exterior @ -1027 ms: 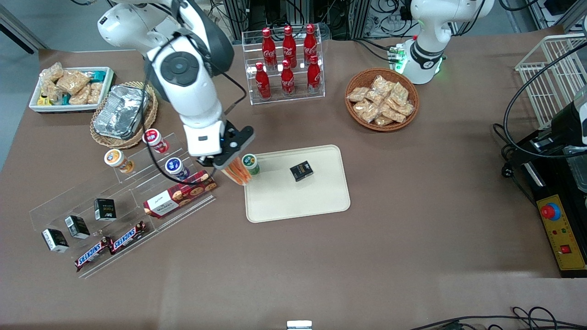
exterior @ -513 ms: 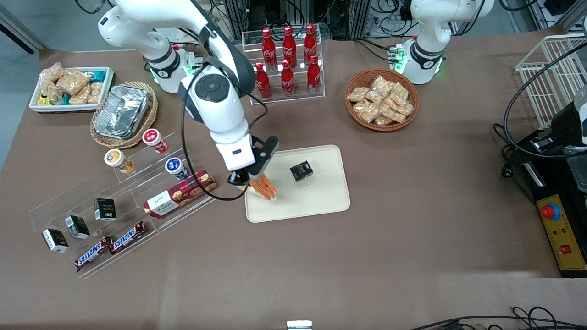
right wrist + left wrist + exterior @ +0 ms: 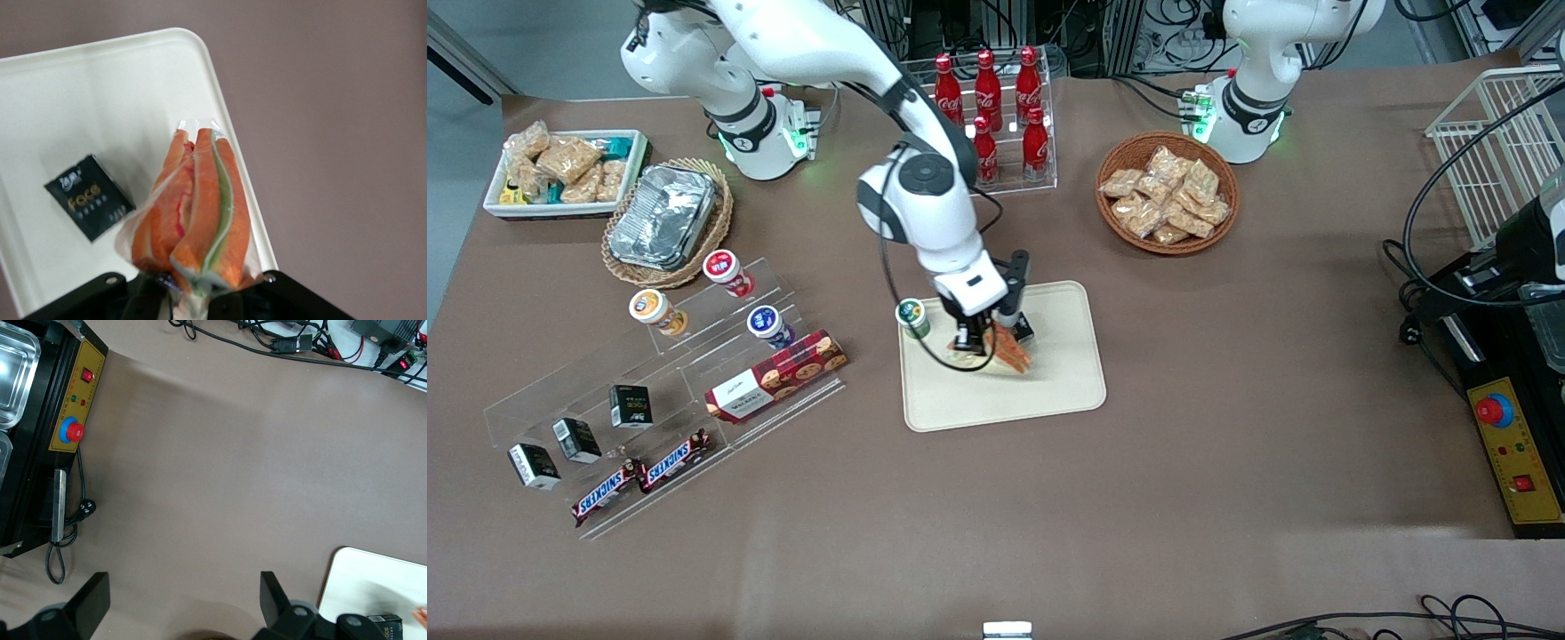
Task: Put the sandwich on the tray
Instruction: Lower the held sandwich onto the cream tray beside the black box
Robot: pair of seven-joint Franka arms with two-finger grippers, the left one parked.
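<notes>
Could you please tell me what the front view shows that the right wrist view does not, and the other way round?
Only the front view shows the green-lidded cup on the tray's edge, the cola bottles and the snack basket. Only the right wrist view shows the sandwich's green filling layer and the black box's lettering. Both show the hand shut on the sandwich over the tray, with the black box beside it.

Hand (image 3: 980, 341) hides black box (image 3: 1024, 327) (partly).

The end effector (image 3: 985, 339), gripping the sandwich (image 3: 1009, 350), hangs above the tray (image 3: 1049, 391); a black box (image 3: 1024, 327) sits close beside, with bare tray nearer the front camera.
</notes>
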